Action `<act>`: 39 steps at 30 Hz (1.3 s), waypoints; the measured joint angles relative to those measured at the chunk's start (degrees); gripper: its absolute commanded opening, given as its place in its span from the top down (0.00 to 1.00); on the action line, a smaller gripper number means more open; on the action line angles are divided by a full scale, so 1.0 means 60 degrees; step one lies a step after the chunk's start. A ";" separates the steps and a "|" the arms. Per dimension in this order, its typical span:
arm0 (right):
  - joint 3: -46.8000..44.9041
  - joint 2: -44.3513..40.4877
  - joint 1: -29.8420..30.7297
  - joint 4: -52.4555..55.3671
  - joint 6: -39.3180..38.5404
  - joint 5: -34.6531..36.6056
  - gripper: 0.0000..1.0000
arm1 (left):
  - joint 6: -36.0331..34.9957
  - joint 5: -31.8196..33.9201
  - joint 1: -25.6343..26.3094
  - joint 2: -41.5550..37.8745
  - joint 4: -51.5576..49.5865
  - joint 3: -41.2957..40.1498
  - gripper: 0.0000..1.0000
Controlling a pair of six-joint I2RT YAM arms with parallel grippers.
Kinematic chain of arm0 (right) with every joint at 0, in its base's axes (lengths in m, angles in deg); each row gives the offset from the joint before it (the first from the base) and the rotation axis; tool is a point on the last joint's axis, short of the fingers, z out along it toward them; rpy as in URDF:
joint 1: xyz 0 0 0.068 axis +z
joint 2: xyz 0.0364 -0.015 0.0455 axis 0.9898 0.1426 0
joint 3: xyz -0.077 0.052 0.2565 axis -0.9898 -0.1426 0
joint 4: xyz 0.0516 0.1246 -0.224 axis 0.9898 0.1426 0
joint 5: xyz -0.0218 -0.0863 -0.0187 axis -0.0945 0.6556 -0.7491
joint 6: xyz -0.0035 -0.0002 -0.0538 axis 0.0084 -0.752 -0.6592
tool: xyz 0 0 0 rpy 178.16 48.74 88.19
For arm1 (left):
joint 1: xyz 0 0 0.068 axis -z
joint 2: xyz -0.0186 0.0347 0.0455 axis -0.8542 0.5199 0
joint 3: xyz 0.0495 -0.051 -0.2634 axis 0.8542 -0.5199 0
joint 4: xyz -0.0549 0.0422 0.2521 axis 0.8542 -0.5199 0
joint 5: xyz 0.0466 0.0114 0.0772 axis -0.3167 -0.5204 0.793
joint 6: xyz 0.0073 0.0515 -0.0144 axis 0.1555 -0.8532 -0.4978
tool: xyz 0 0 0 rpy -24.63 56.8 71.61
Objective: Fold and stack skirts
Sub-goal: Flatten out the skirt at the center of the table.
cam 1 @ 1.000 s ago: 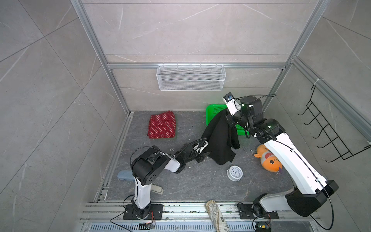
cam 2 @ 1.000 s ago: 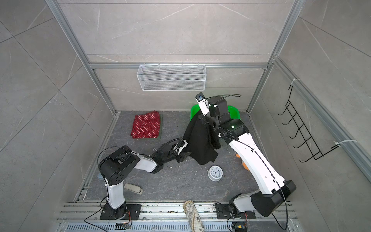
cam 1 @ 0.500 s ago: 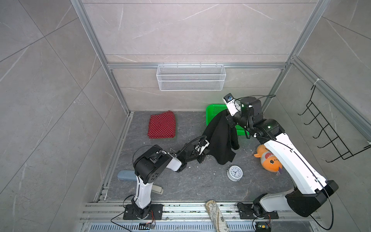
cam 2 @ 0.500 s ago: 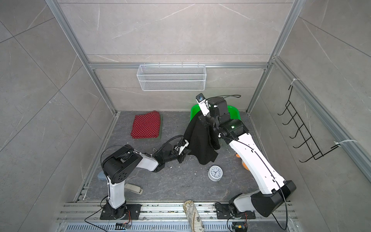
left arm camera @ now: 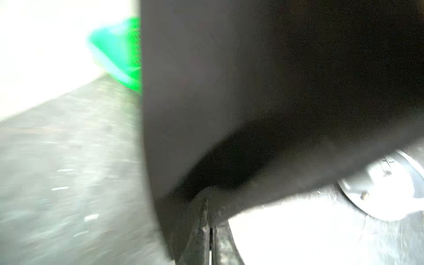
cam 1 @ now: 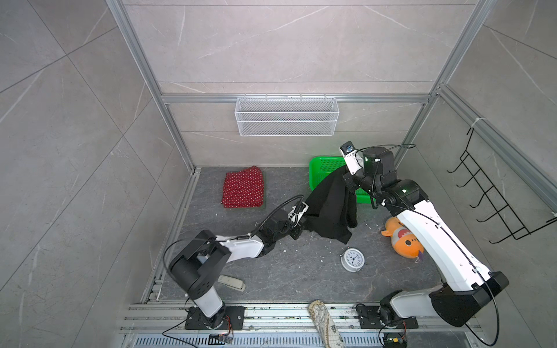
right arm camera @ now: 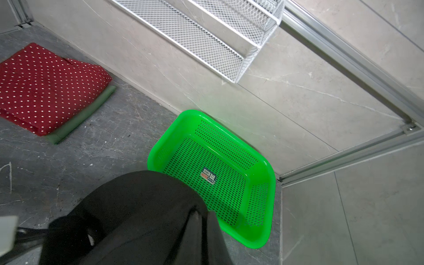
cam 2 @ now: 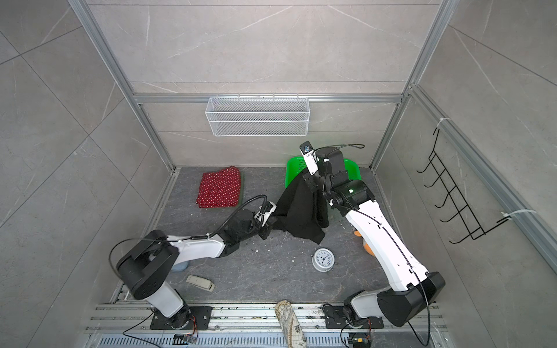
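Observation:
The black skirt [cam 1: 330,208] hangs in the air from my right gripper [cam 1: 346,180], which is shut on its top edge above the floor's back right. In the right wrist view the black skirt [right arm camera: 137,206] drapes over the closed right gripper [right arm camera: 202,214]. My left gripper [cam 1: 301,221] is shut on the skirt's lower left corner, low over the floor. In the left wrist view its closed left gripper [left arm camera: 207,206] pinches the cloth [left arm camera: 252,91]. The red polka-dot skirt [cam 1: 243,188] lies folded on the folded olive green skirt [right arm camera: 80,117] at the back left.
A green basket [cam 1: 324,168] stands at the back wall behind the black skirt. A white alarm clock [cam 1: 352,259], an orange fish toy [cam 1: 404,239], a remote [cam 1: 232,282] and a patterned cloth roll [cam 1: 324,324] lie nearer the front. A wire shelf [cam 1: 286,119] hangs on the back wall.
My left gripper has reached in to the black skirt's lower corner and shut on it. The right arm has kept the skirt lifted in the same place.

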 measured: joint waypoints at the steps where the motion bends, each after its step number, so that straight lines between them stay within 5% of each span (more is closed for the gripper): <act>1: -0.0040 -0.0036 -0.0066 0.0004 0.0066 0.0040 1.00 | -0.0066 0.0317 -0.0047 -0.0423 -0.0517 0.0178 1.00; 8: -0.0131 -0.0353 -0.0579 0.0007 0.0463 0.0189 1.00 | -0.0273 0.2208 -0.1118 -0.3060 -0.3982 0.1712 1.00; 14: -0.0255 -0.0943 -0.0648 0.0087 0.0718 -0.0127 1.00 | -0.0707 0.3195 -0.1577 -0.3883 -0.5730 0.3042 1.00; 29: -0.0495 -0.2488 -0.0641 0.0790 0.1610 -0.1107 1.00 | -0.2452 0.3395 -0.1628 -0.3053 -0.7686 0.6776 1.00; 39: -0.0871 -0.1960 -0.0688 0.0834 0.2051 -0.0823 1.00 | -0.2914 0.2816 -0.2211 -0.1603 -0.7752 0.7606 1.00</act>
